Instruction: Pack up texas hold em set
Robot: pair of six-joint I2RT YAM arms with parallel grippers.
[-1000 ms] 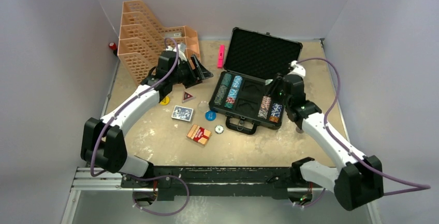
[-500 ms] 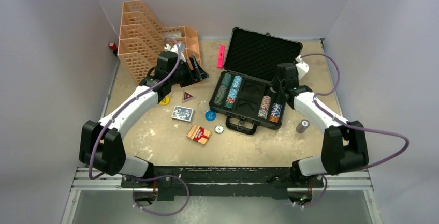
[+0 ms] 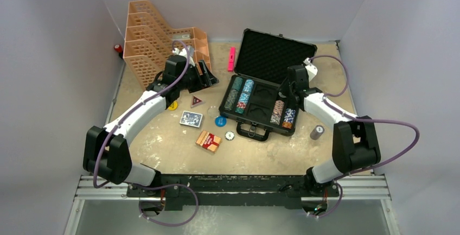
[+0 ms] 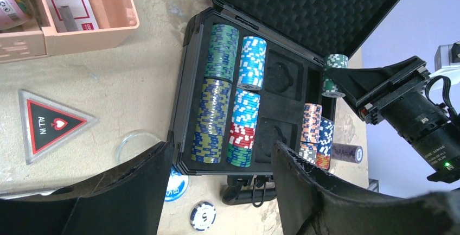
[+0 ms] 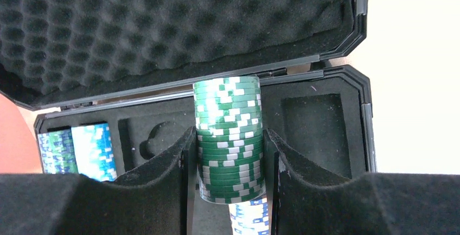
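Nearest, red deck: flat on the table, in front of the case's left corner.
White button: on the table just right of the red deck, near the case handle.
Grey stack: a short roll of chips lying alone on the table, right of the case.
Blue button: by the case's front left corner.
Blue deck: face down on the table, left of the blue button.
Triangle marker: reads "ALL IN", lying behind the blue deck.
Yellow disc: partly under the left arm.
Case: open at mid-table, lid tilted back, foam showing.
Chip rows: two long rows fill the case's left slots; shorter orange and blue rows sit front right; the middle pockets are bare.
Right claw: clamped on a green stack, held over the case's right side, with blue-and-white chips showing just below.
Left claw: spread wide and holding nothing, hanging over the table left of the case.
Orange trays: back left, behind the left arm.
Pink marker: at the back, beside the lid.
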